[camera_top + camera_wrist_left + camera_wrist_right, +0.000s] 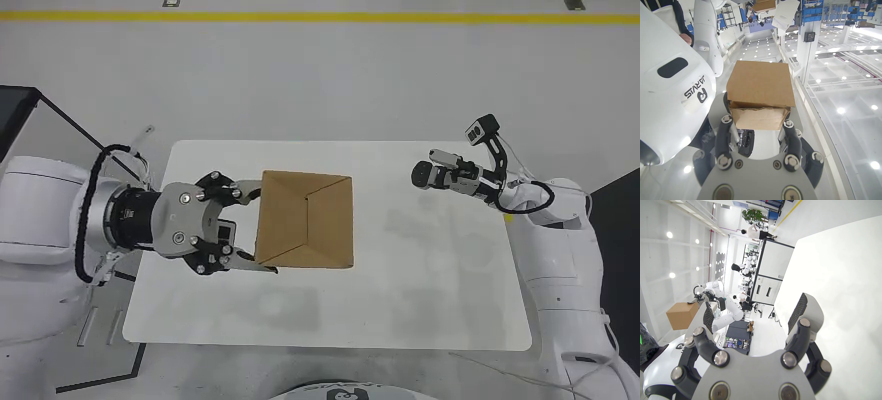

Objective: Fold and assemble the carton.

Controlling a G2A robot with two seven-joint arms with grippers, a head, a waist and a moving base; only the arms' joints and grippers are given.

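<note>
Carton [305, 220] held above the middle of the table [420, 300], my left gripper [254, 228] pinching its left edge, my right gripper [418, 174] spread wide over the table's far right side.

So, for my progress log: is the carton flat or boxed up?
Boxed up: the carton shows several faces, held by the left gripper.

Brown cardboard carton [305, 220], erected into box form with its flaps folded shut, is clamped at one creased end between the left gripper [757, 123] fingers [723, 132].
</note>
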